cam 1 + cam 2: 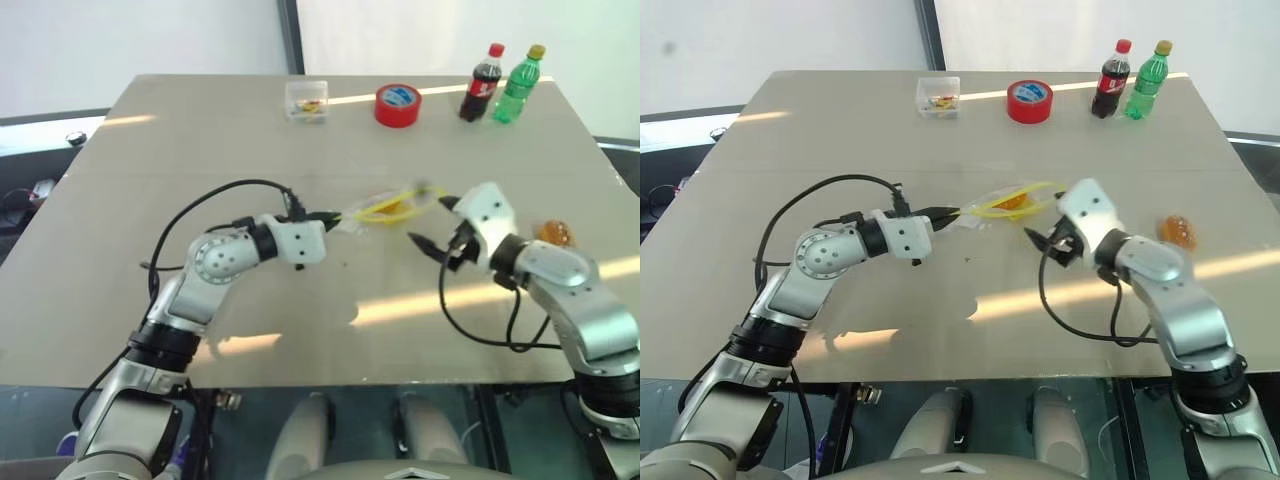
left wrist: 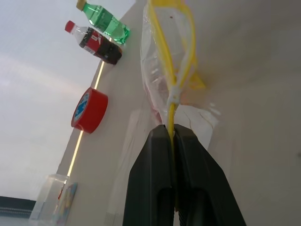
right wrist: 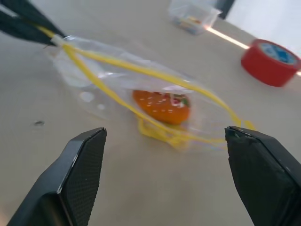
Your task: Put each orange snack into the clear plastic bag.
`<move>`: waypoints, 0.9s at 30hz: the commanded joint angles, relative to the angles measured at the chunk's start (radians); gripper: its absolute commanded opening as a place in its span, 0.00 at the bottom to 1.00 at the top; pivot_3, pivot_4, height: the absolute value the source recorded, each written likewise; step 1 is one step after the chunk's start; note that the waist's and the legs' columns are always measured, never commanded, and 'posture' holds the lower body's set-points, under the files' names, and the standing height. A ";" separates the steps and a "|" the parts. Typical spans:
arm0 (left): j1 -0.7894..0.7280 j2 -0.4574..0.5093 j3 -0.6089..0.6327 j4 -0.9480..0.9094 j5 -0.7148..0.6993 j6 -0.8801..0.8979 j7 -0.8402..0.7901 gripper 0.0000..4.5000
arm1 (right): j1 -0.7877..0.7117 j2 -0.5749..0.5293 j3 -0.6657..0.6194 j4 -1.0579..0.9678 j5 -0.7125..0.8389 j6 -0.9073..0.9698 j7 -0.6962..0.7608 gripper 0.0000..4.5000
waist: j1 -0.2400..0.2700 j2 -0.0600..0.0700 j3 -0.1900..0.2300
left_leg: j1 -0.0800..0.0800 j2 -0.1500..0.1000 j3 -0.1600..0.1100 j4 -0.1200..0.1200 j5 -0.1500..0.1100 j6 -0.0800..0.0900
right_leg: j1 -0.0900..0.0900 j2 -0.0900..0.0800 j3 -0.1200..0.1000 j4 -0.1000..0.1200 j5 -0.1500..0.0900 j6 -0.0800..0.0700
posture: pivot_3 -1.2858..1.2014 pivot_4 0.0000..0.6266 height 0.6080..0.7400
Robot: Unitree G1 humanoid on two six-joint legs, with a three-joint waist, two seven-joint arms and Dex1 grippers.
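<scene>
The clear plastic bag point(image 1: 388, 207) hangs just above the table's middle, its yellow-sealed mouth spread wide. My left gripper point(image 2: 171, 134) is shut on the yellow seal strip at the bag's left end. One orange snack point(image 3: 161, 106) with pale speckles lies inside the bag. My right gripper point(image 1: 432, 222) stands open just right of the bag's mouth, with nothing between its fingers. A second orange snack point(image 1: 556, 233) sits on the table behind my right forearm, near the right edge.
Along the far edge of the table point(image 1: 200, 300) stand a small clear box point(image 1: 306, 101), a red tape roll point(image 1: 398, 105), a cola bottle point(image 1: 482, 82) and a green bottle point(image 1: 518, 84). Black cables loop beside both forearms.
</scene>
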 commanded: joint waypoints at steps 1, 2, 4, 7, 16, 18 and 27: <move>-0.018 -0.014 0.009 -0.040 -0.056 0.003 -0.023 0.00 | 0.020 0.008 -0.170 -0.029 0.016 0.088 -0.104 0.92 | 0.001 0.000 0.000 | 0.000 0.000 0.000 0.000 0.000 0.000 | 0.000 0.000 0.000 0.000 0.000 0.000 | 0.52 0.24 1.00; -0.021 -0.021 0.010 -0.046 -0.070 0.014 -0.032 0.00 | 0.025 0.012 -0.205 -0.003 -0.013 0.122 -0.163 0.92 | 0.001 0.000 0.000 | 0.000 0.000 0.000 0.001 0.000 0.000 | 0.000 0.000 0.000 0.000 0.000 0.000 | 0.52 0.24 1.00; -0.027 -0.028 0.009 -0.052 -0.080 0.020 -0.040 0.00 | 0.031 0.014 -0.247 0.045 -0.058 0.165 -0.249 0.92 | 0.002 0.000 0.000 | 0.000 0.000 0.000 0.001 0.000 0.000 | 0.000 0.000 0.000 0.000 0.000 0.000 | 0.52 0.24 1.00; -0.028 -0.035 0.003 -0.055 -0.075 0.013 -0.044 0.00 | 0.039 0.026 -0.269 0.158 -0.125 0.135 -0.344 0.92 | 0.001 0.000 0.000 | 0.000 -0.001 0.001 0.001 0.000 0.000 | 0.000 0.000 0.000 0.001 0.000 0.000 | 0.52 0.24 1.00; -0.025 -0.036 0.008 -0.053 -0.074 0.009 -0.054 0.00 | 0.027 0.072 -0.307 0.401 -0.166 0.034 -0.453 0.92 | -0.005 0.000 0.000 | 0.001 -0.001 0.003 0.001 0.000 0.000 | 0.000 0.000 0.002 0.002 0.000 0.000 | 0.52 0.24 1.00; -0.025 -0.037 0.010 -0.052 -0.073 0.009 -0.052 0.00 | 0.027 0.069 -0.310 0.444 -0.170 -0.001 -0.460 0.92 | -0.005 0.000 0.000 | 0.001 -0.001 0.003 0.001 0.000 0.000 | 0.000 0.000 0.002 0.002 0.000 0.000 | 0.52 0.24 1.00; -0.029 -0.040 0.019 -0.037 -0.074 0.006 -0.041 0.00 | 0.027 0.056 -0.306 0.468 -0.135 -0.086 -0.411 0.31 | -0.005 0.001 -0.001 | 0.001 -0.001 0.003 0.001 0.000 0.000 | 0.000 0.000 0.002 0.002 0.000 0.000 | 0.52 0.24 1.00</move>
